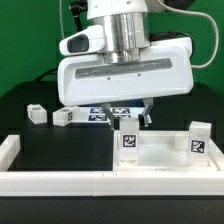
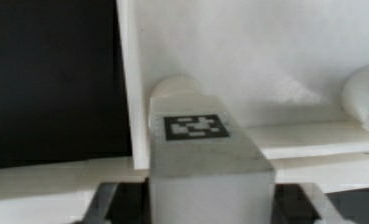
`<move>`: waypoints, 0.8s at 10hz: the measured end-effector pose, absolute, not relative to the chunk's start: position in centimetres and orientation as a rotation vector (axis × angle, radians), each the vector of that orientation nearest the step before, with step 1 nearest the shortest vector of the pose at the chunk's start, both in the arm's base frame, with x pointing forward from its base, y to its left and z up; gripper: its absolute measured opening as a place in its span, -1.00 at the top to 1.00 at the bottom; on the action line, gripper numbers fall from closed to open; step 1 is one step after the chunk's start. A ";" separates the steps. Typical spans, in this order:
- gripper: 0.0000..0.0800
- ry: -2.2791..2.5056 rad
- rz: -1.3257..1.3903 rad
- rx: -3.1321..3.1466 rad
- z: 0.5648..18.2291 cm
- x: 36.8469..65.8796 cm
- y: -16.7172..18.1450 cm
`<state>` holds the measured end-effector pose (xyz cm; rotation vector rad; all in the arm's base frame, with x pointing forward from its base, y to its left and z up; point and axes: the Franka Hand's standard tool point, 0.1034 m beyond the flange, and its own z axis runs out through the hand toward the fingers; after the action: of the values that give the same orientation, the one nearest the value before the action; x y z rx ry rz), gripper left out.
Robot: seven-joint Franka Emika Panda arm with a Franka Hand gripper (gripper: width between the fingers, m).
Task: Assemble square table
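Observation:
The square table top lies white and flat near the front wall. A white table leg with a black-and-white tag stands upright on it. My gripper hangs straight above that leg. In the wrist view the tagged leg runs between my dark fingers, which press against both its sides, so the gripper is shut on it. The table top fills the background there. A second leg stands upright at the top's right side in the exterior view, and shows as a rounded white shape in the wrist view.
Two loose white legs lie on the black table at the exterior view's left. The marker board lies behind the gripper. Low white border walls run along the front and the left.

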<state>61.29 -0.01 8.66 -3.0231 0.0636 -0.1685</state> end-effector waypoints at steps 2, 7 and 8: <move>0.27 0.118 -0.171 -3.019 8.6 61.3 0.0; 0.27 1.048 -0.199 -2.761 8.5 62.2 -0.1; 0.27 1.130 -0.190 -2.724 8.6 62.2 0.0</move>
<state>62.21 0.01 8.55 -2.7243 1.1304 -0.1902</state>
